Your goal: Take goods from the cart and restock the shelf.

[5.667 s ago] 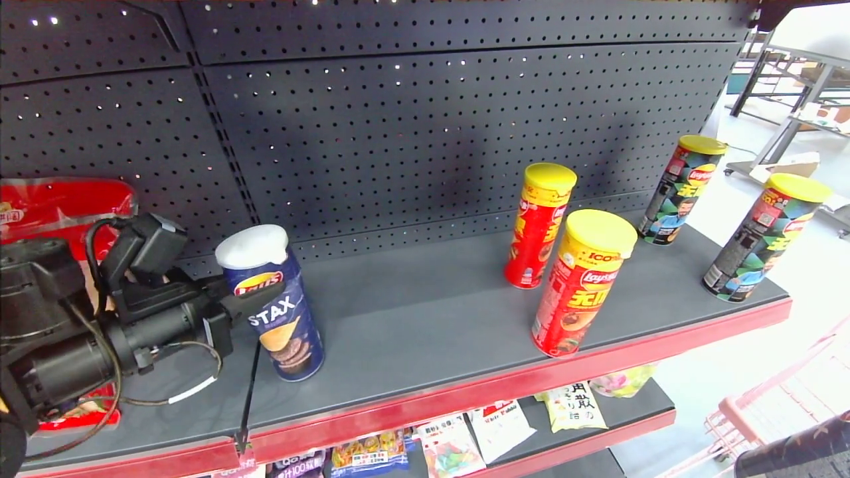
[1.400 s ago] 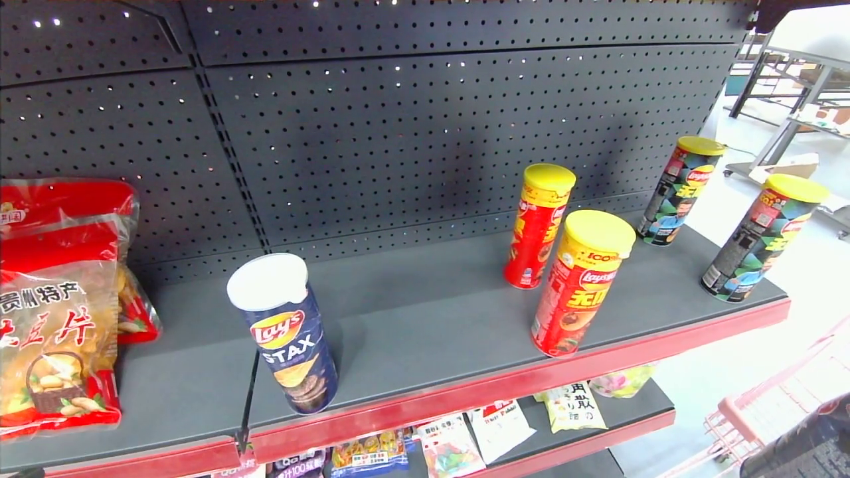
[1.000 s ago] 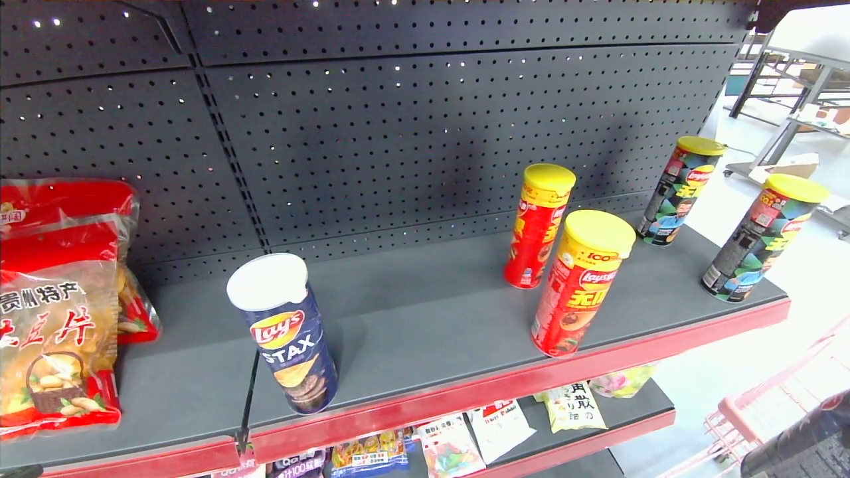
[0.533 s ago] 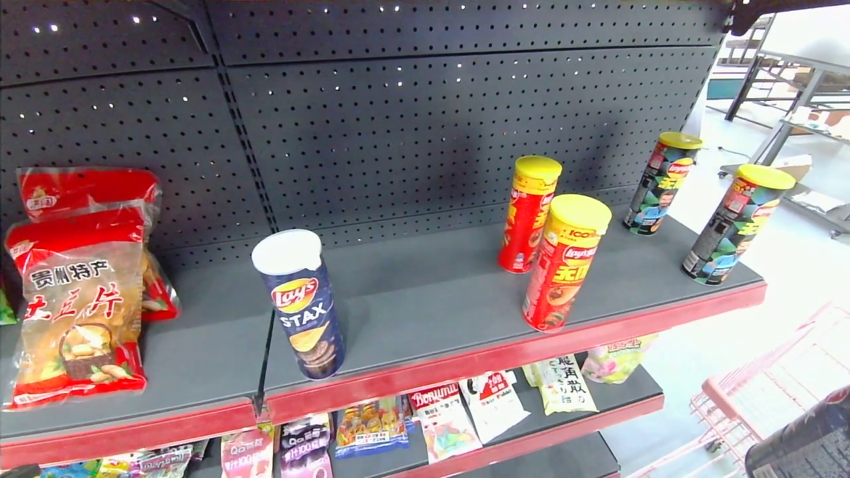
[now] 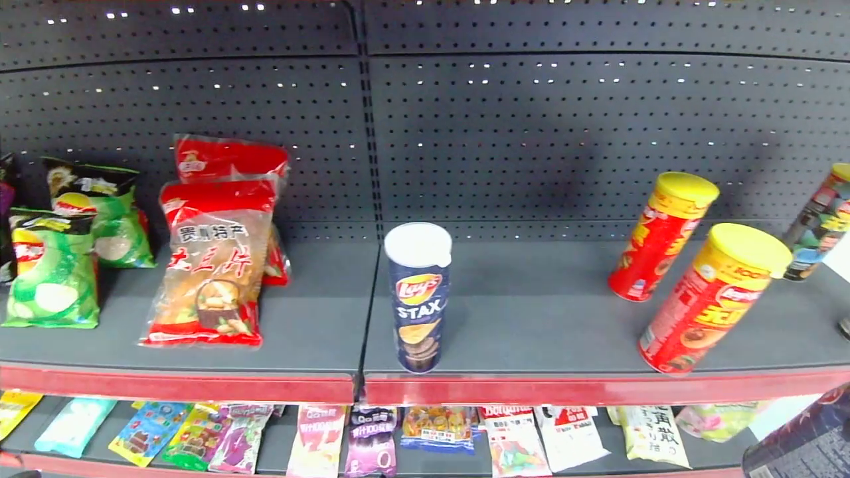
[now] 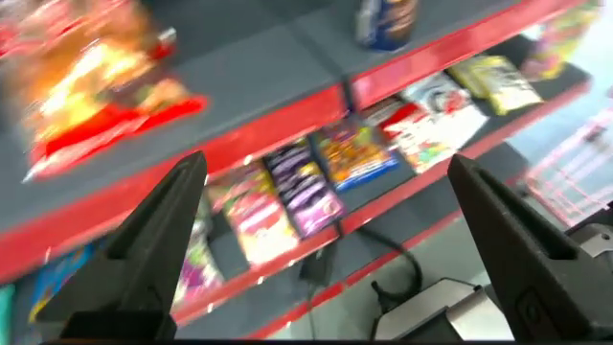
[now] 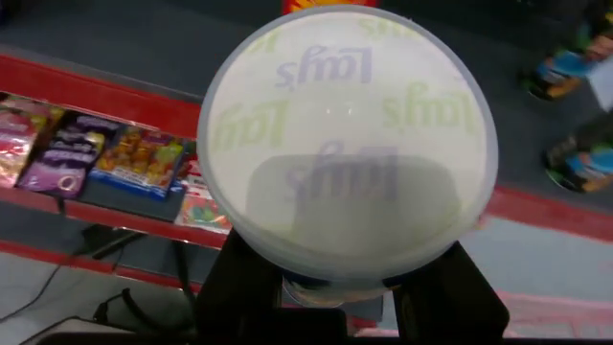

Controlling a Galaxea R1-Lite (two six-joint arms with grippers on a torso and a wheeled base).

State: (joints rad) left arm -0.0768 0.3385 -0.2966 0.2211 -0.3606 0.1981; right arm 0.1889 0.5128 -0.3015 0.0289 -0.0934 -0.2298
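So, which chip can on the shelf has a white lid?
The dark blue can at the front edge of the shelf; the rear red can, the front red can and the patterned can have yellow lids.

The shelf (image 5: 531, 318) is carrying goods along its grey board. A blue can (image 5: 418, 299) is standing upright at the front edge, just right of the seam between the two boards. Toward the right end a red can (image 5: 714, 299) is standing by the front edge, with a second red can (image 5: 661, 236) standing farther back (both yellow-lidded), and a dark patterned can (image 5: 820, 222) is standing near the back. Left of the seam, red bags (image 5: 212, 265) are leaning one behind the other, and green bags (image 5: 50, 275) are sitting near the left end. Small packets (image 5: 438, 431) are lying in a row on the lower board.
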